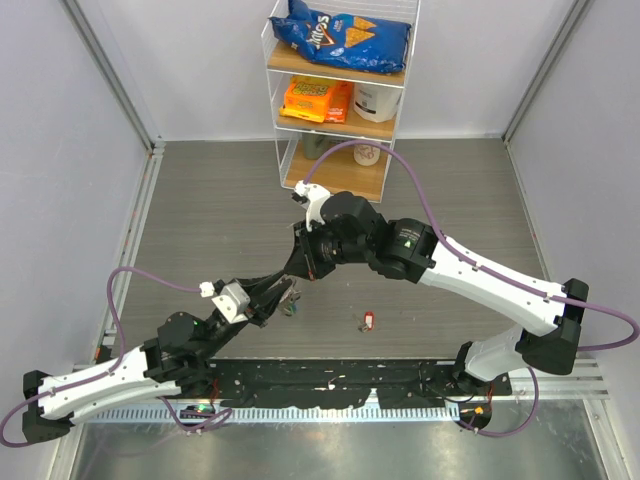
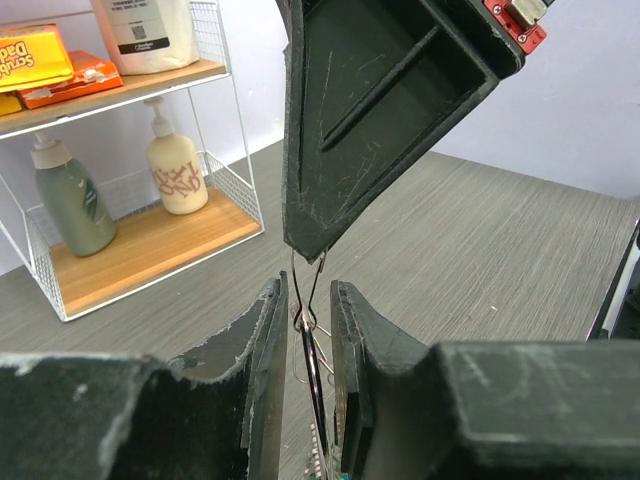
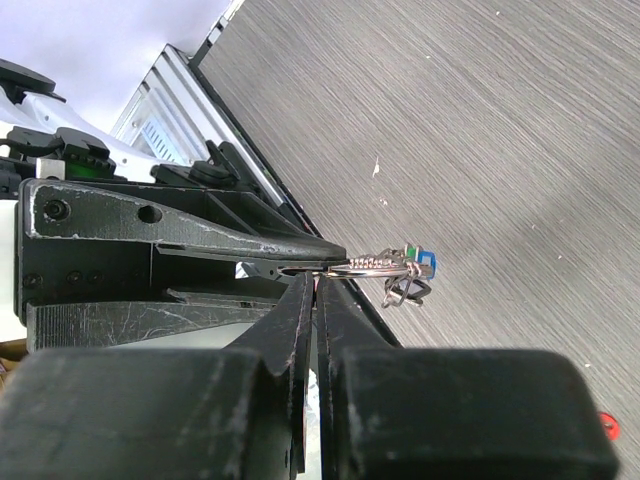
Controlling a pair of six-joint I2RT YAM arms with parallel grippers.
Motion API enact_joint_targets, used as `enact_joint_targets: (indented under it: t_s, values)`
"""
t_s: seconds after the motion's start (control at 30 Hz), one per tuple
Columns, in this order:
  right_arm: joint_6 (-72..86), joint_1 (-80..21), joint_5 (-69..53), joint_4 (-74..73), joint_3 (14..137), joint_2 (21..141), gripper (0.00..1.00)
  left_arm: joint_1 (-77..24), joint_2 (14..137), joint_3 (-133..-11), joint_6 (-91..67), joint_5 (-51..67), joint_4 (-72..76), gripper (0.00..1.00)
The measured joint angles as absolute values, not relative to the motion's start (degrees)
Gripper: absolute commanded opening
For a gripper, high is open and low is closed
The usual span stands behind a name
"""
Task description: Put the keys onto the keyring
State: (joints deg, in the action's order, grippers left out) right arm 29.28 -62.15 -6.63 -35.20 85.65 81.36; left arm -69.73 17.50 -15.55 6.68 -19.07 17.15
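Right gripper [image 3: 316, 282]'s jaws pinch the keyring [image 3: 370, 263]; left gripper [image 2: 308, 292]'s jaws stand slightly spread astride it. 1 red key [image 1: 368, 321] lies on the worktop [image 1: 200, 220].

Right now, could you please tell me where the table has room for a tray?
Bare table left of the shelf and right of it, out to the walls. Crowded centre: left claw and right claw at the keyring, red key nearby.
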Motion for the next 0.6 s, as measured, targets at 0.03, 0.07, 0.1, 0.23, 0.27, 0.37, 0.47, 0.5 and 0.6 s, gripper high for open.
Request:
enact_joint_targets:
  t_s: [0.03,0.07,0.1,0.23,0.27,0.37,0.47,0.5,0.6]
  values:
    - [29.28,-62.22,-6.61,-35.20,85.67,81.36,0.06,-69.73,17.50,-15.55,6.68,-19.07,17.15,0.28]
    - [29.28,-62.22,-6.61,-35.20,85.71,81.36,0.06,-69.73,17.47,-15.49,6.68,-19.07,17.19,0.27]
    - [29.28,-62.26,-6.61,-35.18,85.73,81.36,0.06,-69.73,17.47,-15.49,6.68,-19.07,17.17,0.27]
    - [29.26,-62.30,-6.55,-35.20,85.95,81.36,0.06,-69.73,17.45,-15.29,6.68,-19.09,17.23,0.27]
    - [29.26,-62.30,-6.55,-35.20,86.02,81.36,0.06,-69.73,17.45,-15.25,6.68,-19.09,17.23,0.27]
    - [29.26,-62.33,-6.52,-35.22,86.04,81.36,0.06,-69.73,17.37,-15.16,6.68,-19.14,17.28,0.27]
    - [29.26,-62.33,-6.52,-35.20,86.04,81.36,0.06,-69.73,17.06,-15.11,6.68,-19.31,17.30,0.27]
    - [29.26,-62.33,-6.52,-35.20,86.04,81.36,0.06,-69.73,16.82,-15.05,6.68,-19.35,17.32,0.27]
    - [29.26,-62.33,-6.50,-35.20,86.04,81.36,0.06,-69.73,15.94,-14.76,6.68,-19.49,17.39,0.27]
